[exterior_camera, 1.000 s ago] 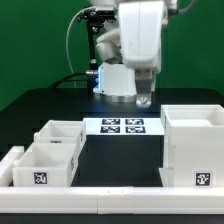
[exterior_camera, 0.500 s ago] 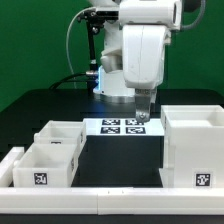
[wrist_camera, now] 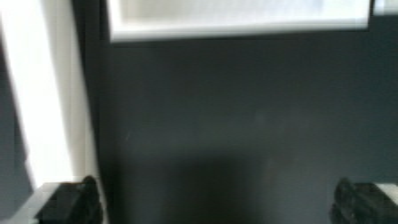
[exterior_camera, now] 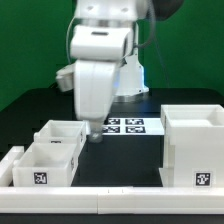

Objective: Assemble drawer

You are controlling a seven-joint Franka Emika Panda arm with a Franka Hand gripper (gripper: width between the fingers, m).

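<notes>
The arm [exterior_camera: 100, 70] has swung across the table [exterior_camera: 125, 160] in the past second. It has left its place over the far edge of the marker board [exterior_camera: 125, 126] and gone toward the exterior view's left. Its gripper [exterior_camera: 93, 134] now hangs low at about nine o'clock from that board, just to the right of the trays, over bare table.

The drawer's parts have not stirred. The rear tray and the front tray [exterior_camera: 42, 164] sit together at about eight o'clock in the exterior view, inside the corner of the low rails [exterior_camera: 12, 160]. The tall housing [exterior_camera: 195, 148] stands well apart at four o'clock, with bare table between.

In the wrist view the gripper [wrist_camera: 221, 205] stands with its jaws spread wide. The fingertips [wrist_camera: 71, 205] sit at opposite edges of the picture with only dark table between them, and nothing is held. A white rail [wrist_camera: 45, 100], probably the front one, runs alongside one finger.

The move suggests the robot is heading for a tray for a first pickup. Both trays are still outside the housing, so the assembly appears to be at an early stage.
</notes>
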